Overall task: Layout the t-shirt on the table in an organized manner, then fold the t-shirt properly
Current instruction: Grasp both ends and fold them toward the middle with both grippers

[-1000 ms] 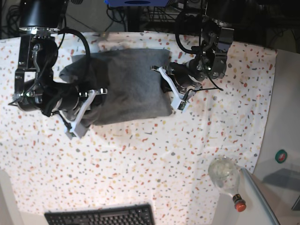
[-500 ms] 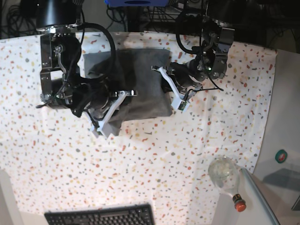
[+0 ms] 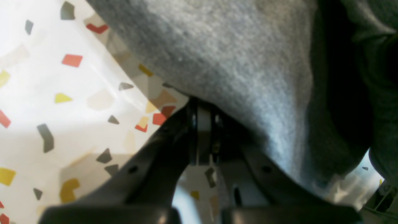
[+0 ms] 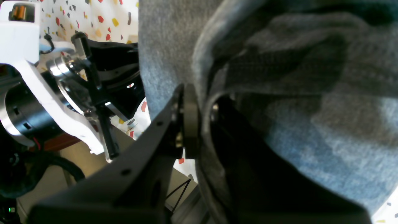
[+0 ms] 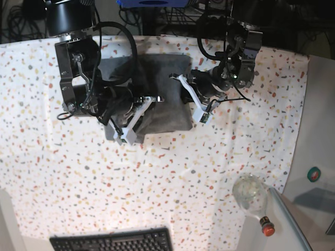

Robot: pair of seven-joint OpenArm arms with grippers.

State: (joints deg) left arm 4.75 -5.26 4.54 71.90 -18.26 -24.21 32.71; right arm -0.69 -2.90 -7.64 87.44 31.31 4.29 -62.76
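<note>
Heather-grey knit of the t-shirt (image 3: pixel 236 62) fills most of the left wrist view, draped over the white speckled cloth of the table (image 3: pixel 37 93) with its red, yellow and grey flecks. Left gripper (image 3: pixel 202 133) seen from behind, dark jaws pressed together at the cloth's lower edge; whether any fabric is caught between them cannot be told. No label or writing readable on the knit here. Moving to the right wrist view: t-shirt (image 4: pixel 311 109) bunched in deep folds across the right side, right gripper (image 4: pixel 199 121) clamped on a fold of it, a hem running down between the dark jaws. Left arm's white and black wrist housing (image 4: pixel 46 93) close by on the left, over a strip of the table (image 4: pixel 93 18). No neck label or print legible. Seen from the base view: t-shirt (image 5: pixel 167 89) lying as a compact grey rectangle near the far edge of the table (image 5: pixel 157 188), right gripper (image 5: pixel 125 136) over its middle, left gripper (image 5: pixel 201 112) at its right edge. Black keyboard (image 5: pixel 112 241) at the near edge, keys too small to read. Clear bottle with a red cap (image 5: pixel 254 201) lying at the near right corner, no brand discernible. Small green round sticker (image 5: pixel 314 173) on the grey side surface, its marking unreadable.
</note>
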